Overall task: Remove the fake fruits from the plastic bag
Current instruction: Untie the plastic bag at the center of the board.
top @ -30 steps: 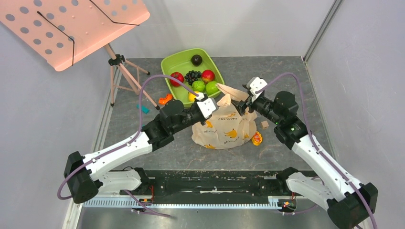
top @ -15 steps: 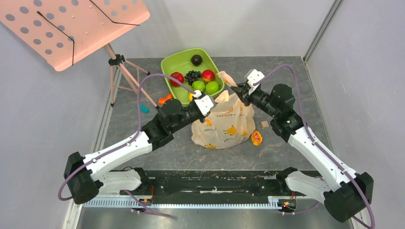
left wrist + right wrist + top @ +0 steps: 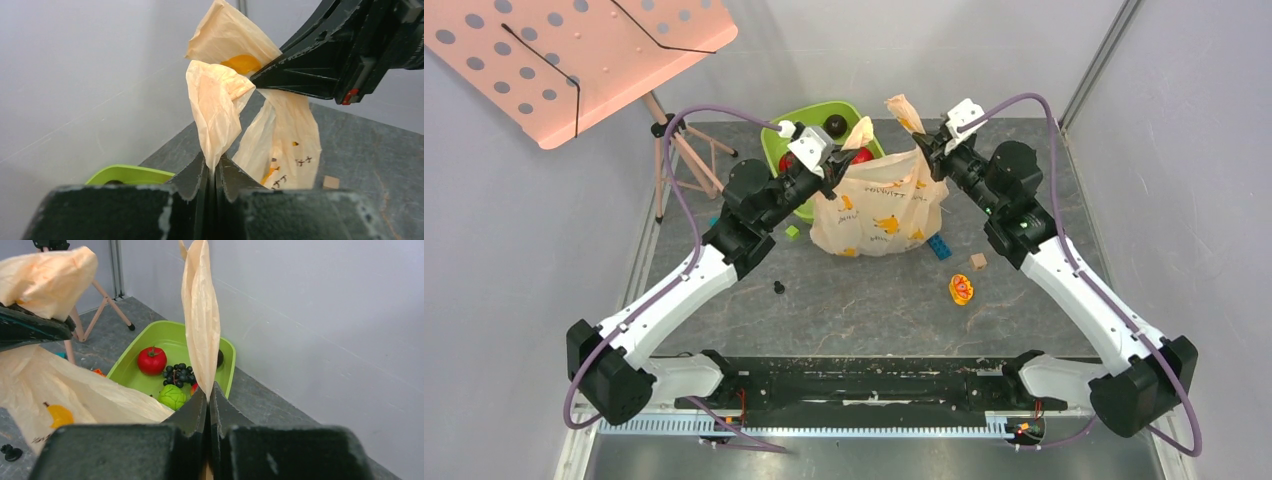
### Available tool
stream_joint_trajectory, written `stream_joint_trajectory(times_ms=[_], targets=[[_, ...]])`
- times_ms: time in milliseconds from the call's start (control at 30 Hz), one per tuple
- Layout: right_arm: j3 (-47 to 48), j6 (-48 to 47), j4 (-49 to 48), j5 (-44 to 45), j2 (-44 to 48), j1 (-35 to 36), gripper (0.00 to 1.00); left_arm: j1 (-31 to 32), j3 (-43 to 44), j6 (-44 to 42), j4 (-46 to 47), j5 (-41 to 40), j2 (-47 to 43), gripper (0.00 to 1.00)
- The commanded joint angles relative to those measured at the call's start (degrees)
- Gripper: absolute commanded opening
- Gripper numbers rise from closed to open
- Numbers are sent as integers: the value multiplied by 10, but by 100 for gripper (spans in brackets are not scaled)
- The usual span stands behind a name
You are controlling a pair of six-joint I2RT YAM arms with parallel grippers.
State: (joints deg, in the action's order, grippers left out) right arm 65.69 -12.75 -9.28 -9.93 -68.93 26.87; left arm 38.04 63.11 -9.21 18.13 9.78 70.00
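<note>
The peach plastic bag (image 3: 879, 210) with banana prints hangs stretched between both grippers, its bottom near the table. My left gripper (image 3: 844, 155) is shut on the bag's left handle (image 3: 215, 110). In the left wrist view the jaws (image 3: 215, 167) pinch the film flat. My right gripper (image 3: 927, 148) is shut on the right handle (image 3: 200, 315), which stands up out of the closed jaws (image 3: 208, 395). The fake fruits are only partly hidden; nothing inside the bag shows.
The green tub (image 3: 822, 112) behind the bag holds a red fruit (image 3: 151, 360), a blackish grape bunch (image 3: 179, 375) and a green fruit (image 3: 172, 396). Loose on the table lie a blue block (image 3: 938, 248), a wooden block (image 3: 977, 262), an orange toy (image 3: 961, 290) and a green block (image 3: 792, 232). A pink stand (image 3: 574, 50) is at the far left.
The right gripper has shut on the right handle. Both arms have lifted the bag and carried it toward the tub, which uncovered small blocks on the table.
</note>
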Motion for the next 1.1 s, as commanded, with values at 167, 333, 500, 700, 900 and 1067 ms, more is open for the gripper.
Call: stream_joint_trajectory(times_ms=[167, 333, 500, 700, 900, 1067], targets=[[-200, 51, -63, 37, 141, -1, 0, -2, -181, 112, 204, 136, -66, 2], [-308, 88, -73, 63, 224, -1, 38, 0, -334, 165, 366, 137, -105, 2], [-312, 112, -32, 56, 255, -1, 62, 5, -408, 204, 457, 79, -125, 2], [-242, 149, 29, 3, 249, -1, 81, 9, -342, 238, 267, -5, -143, 2], [-155, 191, 60, -54, 194, -1, 75, 9, -233, 281, 35, -115, -138, 2], [-75, 240, 107, 50, 163, -1, 98, 9, -197, 289, -31, -144, -134, 2]])
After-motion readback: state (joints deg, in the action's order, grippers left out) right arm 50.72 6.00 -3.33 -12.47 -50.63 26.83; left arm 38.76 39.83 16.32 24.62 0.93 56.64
